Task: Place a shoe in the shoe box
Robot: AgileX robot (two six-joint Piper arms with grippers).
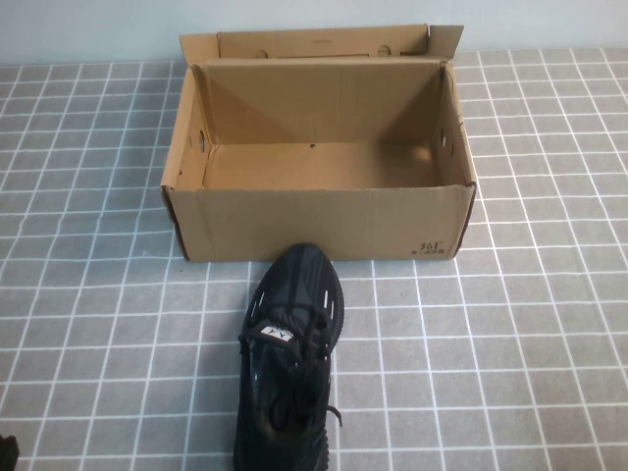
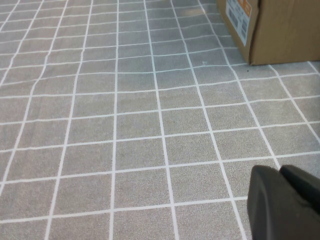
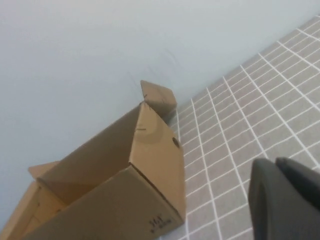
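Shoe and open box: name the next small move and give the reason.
Probably open the right tool and leave the shoe where it is. It lies untouched on the table in front of the shoe box, whose lid is already open and whose inside is empty. The left tool and right tool both show only in their own wrist views, holding nothing.

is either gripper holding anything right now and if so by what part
Nothing is held. The shoe lies untouched on the table before the shoe box; left gripper and right gripper show nothing grasped.
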